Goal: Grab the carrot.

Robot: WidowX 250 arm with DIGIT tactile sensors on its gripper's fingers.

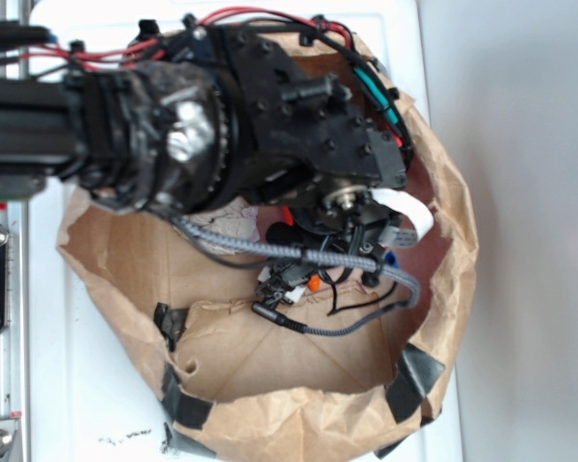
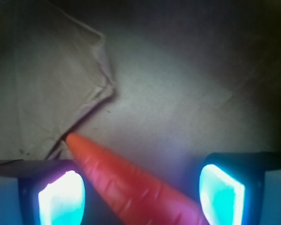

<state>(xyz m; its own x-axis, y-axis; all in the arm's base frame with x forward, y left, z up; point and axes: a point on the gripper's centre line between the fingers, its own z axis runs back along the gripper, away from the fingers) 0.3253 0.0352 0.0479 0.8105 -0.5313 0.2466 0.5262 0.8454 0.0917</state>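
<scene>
Wrist view: the claw [image 2: 141, 194] is seen spread open, its two lit pads [image 2: 61, 199] set on either side of the carrot [image 2: 131, 187]. The carrot is laid between them on the brown paper bag [image 2: 187, 93] floor, tip pointed at a paper fold.

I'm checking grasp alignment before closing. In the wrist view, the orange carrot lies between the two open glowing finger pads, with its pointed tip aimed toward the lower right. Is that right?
Not quite. The wrist view shows the glossy orange tapering carrot between the open gripper's glowing pads, but its pointed tip aims to the upper left, toward the fold in the brown paper, not the lower right.
</scene>
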